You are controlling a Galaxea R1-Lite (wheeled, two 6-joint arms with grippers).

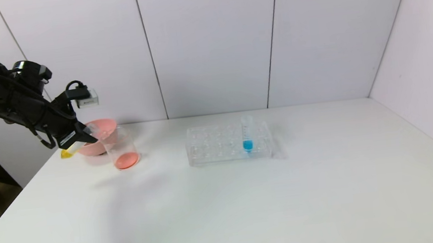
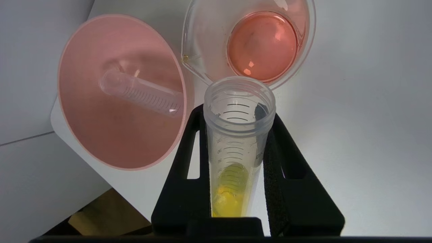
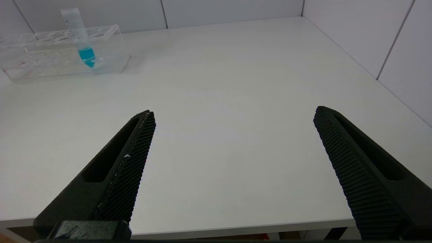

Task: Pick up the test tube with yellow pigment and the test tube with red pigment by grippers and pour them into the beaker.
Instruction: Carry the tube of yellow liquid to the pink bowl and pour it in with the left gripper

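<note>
My left gripper (image 1: 88,135) (image 2: 238,114) is shut on the test tube with yellow pigment (image 1: 68,152) (image 2: 233,168). The tube hangs slanted at the table's far left, its open mouth beside the beaker's lip and its yellow end lower, inside the table's edge. The yellow liquid sits in the tube's bottom. The beaker (image 1: 120,141) (image 2: 202,44) stands on the table with red-orange liquid in its bottom. No tube with red pigment in it is in view. My right gripper (image 3: 233,111) is open above the table's near edge with nothing between its fingers.
A pink bowl (image 1: 101,126) (image 2: 101,145) stands just behind and left of the beaker, with an empty clear tube (image 2: 141,92) lying in it. A clear tube rack (image 1: 211,146) (image 3: 40,57) at the table's middle holds a blue-liquid tube (image 1: 247,138) (image 3: 84,50). White walls close the back and right.
</note>
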